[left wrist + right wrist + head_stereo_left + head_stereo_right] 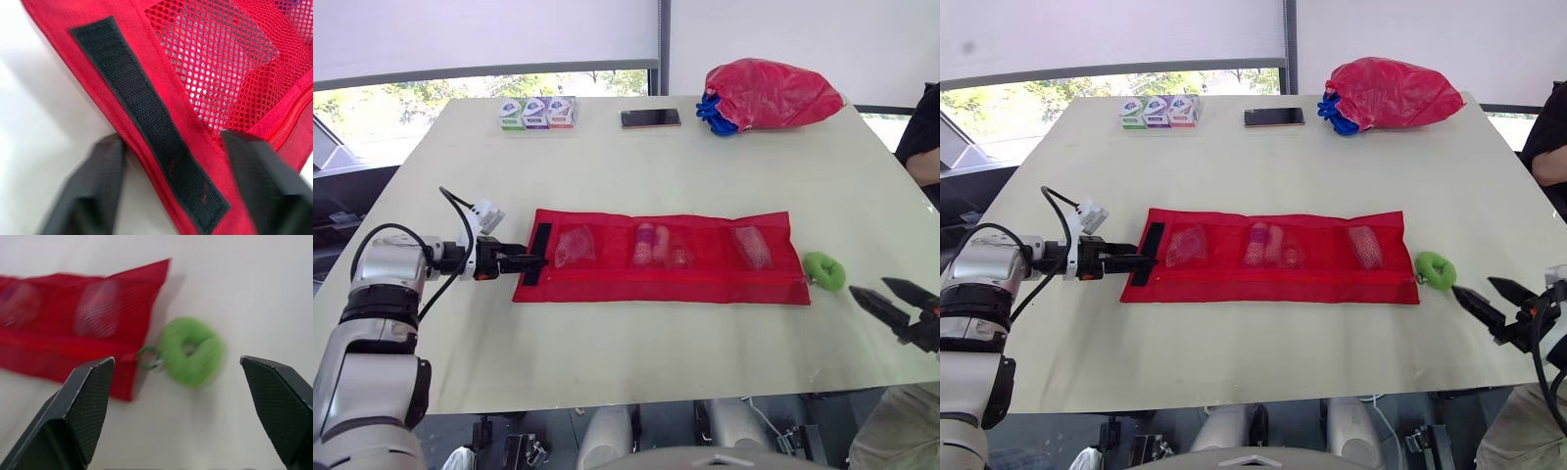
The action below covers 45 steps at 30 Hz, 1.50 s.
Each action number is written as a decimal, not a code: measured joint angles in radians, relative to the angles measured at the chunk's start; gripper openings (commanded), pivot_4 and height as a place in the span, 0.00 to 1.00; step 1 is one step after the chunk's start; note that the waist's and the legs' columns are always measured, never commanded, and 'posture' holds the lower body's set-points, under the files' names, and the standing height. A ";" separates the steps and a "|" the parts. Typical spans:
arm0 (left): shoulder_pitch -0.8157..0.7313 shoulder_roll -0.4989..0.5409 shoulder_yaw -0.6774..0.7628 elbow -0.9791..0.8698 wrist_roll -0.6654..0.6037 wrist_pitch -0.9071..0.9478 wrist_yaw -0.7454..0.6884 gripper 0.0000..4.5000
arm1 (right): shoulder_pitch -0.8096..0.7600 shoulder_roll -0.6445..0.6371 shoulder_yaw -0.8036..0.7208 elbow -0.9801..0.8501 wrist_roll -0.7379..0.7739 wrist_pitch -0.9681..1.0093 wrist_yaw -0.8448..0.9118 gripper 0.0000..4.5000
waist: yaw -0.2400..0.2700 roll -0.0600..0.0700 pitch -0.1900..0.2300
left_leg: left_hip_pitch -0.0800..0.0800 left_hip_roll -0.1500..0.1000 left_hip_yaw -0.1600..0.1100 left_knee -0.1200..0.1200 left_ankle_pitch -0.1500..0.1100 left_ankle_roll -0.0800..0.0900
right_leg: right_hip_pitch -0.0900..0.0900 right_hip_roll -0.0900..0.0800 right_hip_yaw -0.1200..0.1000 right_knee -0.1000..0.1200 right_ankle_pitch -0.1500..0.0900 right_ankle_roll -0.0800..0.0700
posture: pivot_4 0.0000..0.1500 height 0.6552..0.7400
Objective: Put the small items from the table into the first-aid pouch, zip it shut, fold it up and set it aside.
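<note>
- Red mesh pouch (666,257), fuzzy black strip (146,122) at one end.
- My left gripper (533,261) reached level, straddling that end, jaws spread.
- My right gripper (869,288) gaped near the green ring (824,270).

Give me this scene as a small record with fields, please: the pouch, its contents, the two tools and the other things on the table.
pouch: long red mesh first-aid pouch, unfolded flat on the white table
contents: small items inside its mesh pockets
strip: black fastening strip at its left end
zip pull: green fabric ring at its right end
left tool: open, straddling the strip end
right tool: open, near the ring, not touching
far edge: three small boxes, flat phone, red plastic bag
</note>
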State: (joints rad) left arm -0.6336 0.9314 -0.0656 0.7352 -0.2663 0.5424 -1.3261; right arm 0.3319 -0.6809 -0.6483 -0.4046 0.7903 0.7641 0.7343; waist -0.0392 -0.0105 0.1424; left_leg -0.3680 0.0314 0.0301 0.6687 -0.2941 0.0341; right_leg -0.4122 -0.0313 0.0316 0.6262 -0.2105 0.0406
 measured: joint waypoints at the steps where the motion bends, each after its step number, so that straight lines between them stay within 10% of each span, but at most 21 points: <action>1: 0.014 0.010 0.014 -0.015 0.000 -0.005 0.000 0.99 | 0.003 0.010 0.018 -0.011 0.002 0.002 -0.001 1.00 | -0.001 -0.001 0.001 | 0.000 0.002 0.001 0.000 0.000 0.000 | 0.000 0.000 -0.001 0.000 0.000 0.000 | 1.00 1.00; 23: 0.221 0.004 0.249 -0.924 -0.341 0.076 0.009 0.99 | 0.015 0.134 0.192 -0.128 0.139 0.167 -0.255 1.00 | 0.034 -0.018 0.006 | -0.016 -0.003 0.002 0.002 0.000 0.000 | -0.013 -0.005 -0.003 -0.002 0.000 0.000 | 1.00 1.00; 43: 0.194 -0.014 0.143 -1.100 -0.425 0.079 -0.003 0.99 | -0.168 0.232 0.215 -0.013 0.174 0.193 -0.388 1.00 | 0.022 -0.019 0.007 | -0.011 -0.004 0.000 0.002 0.000 0.000 | -0.008 -0.001 -0.002 -0.001 0.000 0.000 | 1.00 1.00; 45: 0.187 -0.014 0.141 -1.100 -0.425 0.080 0.003 1.00 | -0.183 0.254 0.219 -0.006 0.189 0.197 -0.400 0.89 | 0.023 -0.019 0.007 | -0.012 -0.004 -0.001 0.002 0.000 0.000 | -0.008 0.000 -0.002 -0.001 0.000 0.000 | 1.00 1.00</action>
State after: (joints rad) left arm -0.4471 0.9178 0.0753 -0.3645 -0.6917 0.6229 -1.3233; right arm 0.1492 -0.4274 -0.4295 -0.4103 0.9797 0.9608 0.3343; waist -0.0159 -0.0293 0.1489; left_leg -0.3795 0.0270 0.0292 0.6711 -0.2941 0.0339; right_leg -0.4205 -0.0318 0.0299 0.6256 -0.2104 0.0409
